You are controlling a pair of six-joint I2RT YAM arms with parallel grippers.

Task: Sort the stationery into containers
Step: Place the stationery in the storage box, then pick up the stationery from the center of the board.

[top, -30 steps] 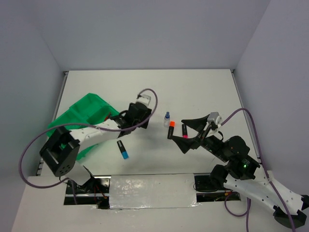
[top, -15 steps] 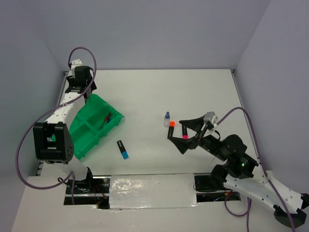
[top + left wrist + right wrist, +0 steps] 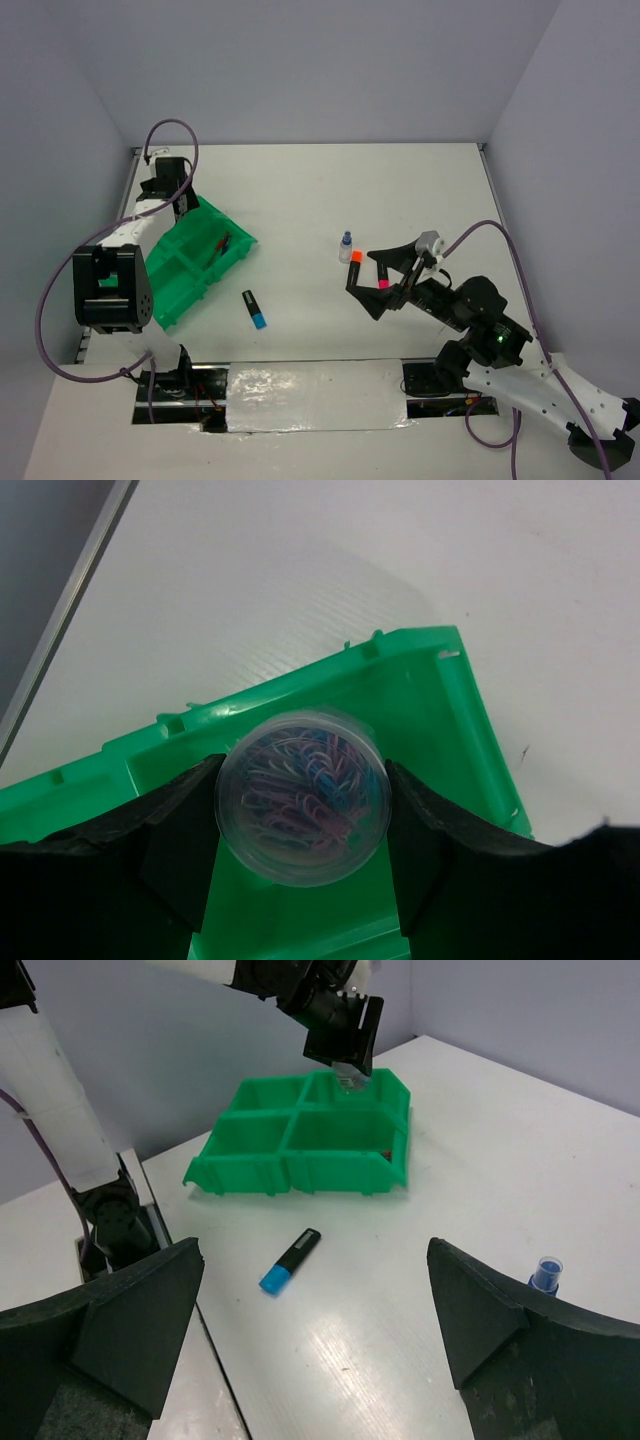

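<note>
My left gripper is shut on the small round clear tub of coloured paper clips, held over a back corner compartment of the green tray. In the top view that gripper hangs over the tray's far left end. Thin red and blue pens lie in one compartment. A blue-ended highlighter lies on the table near the tray. My right gripper is open above the orange-ended and pink-ended highlighters, beside the tiny blue-capped bottle.
The right wrist view shows the tray, the blue-ended highlighter, the bottle at the right finger, and my right gripper spread wide. Walls close the table at the back and both sides.
My left arm swung from the table's middle to the back left corner, over the tray, still holding the tub. The right gripper crept slightly left, staying open.
</note>
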